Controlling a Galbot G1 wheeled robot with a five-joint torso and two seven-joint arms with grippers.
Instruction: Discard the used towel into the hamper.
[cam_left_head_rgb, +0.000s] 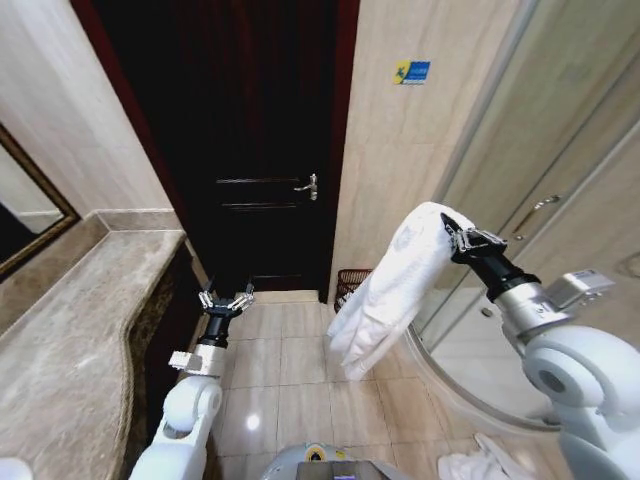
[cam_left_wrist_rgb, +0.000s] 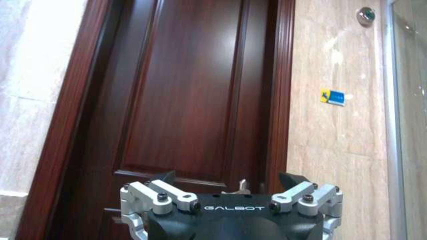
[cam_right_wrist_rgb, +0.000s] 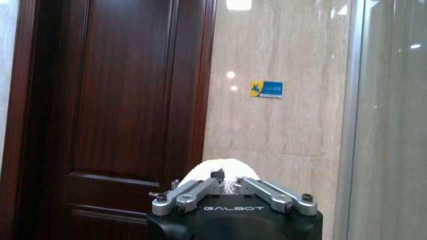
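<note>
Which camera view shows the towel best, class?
The head view: the white towel hangs full length from the shut right gripper, near the hamper. The right wrist view shows a white bulge beyond the fingers; the left wrist view faces the door.

The floor (cam_left_head_rgb: 290, 370) is laid with pale beige tiles, glossy enough to carry a bright spot of reflected light. On it, by the foot of the wall next to the dark door, stands the hamper (cam_left_head_rgb: 350, 287), a small dark openwork basket. A crumpled white cloth (cam_left_head_rgb: 478, 464) lies on the tiles near the curved shower base. Along the left runs the marble counter (cam_left_head_rgb: 70, 340).
</note>
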